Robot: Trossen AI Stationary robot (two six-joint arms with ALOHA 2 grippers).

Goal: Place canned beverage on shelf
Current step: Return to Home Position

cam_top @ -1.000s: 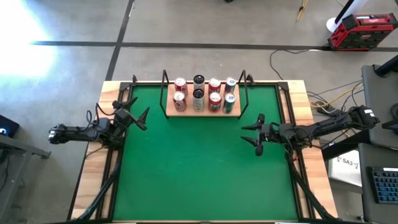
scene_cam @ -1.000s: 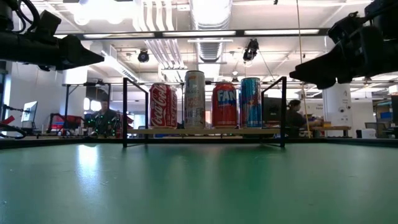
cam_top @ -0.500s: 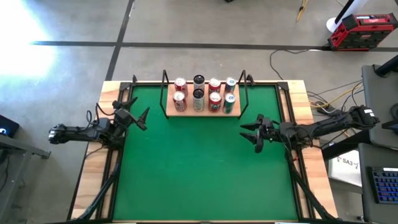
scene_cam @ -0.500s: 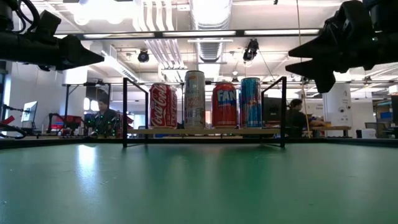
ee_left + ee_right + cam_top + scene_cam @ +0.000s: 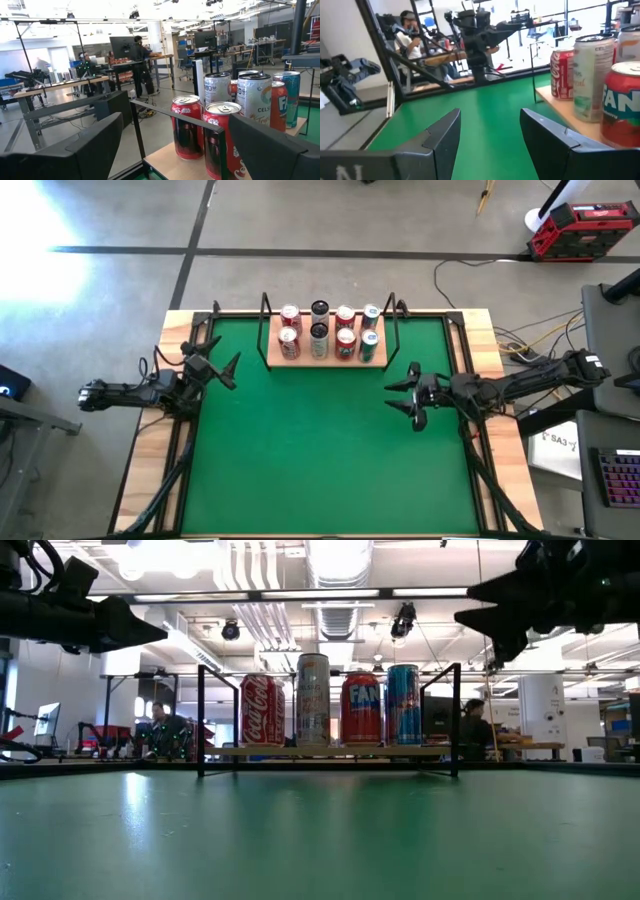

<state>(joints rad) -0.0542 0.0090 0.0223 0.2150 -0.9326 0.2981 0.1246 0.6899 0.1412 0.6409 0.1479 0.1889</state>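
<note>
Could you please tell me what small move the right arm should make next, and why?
Probably draw the right gripper back toward the right edge of the table. Its fingers are open and hold nothing, all eight cans stand on the shelf in two rows of four, none is left on the green mat, and the left gripper waits open at the left edge.

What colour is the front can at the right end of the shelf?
The can is mostly blue; the low view shows it best.
</note>
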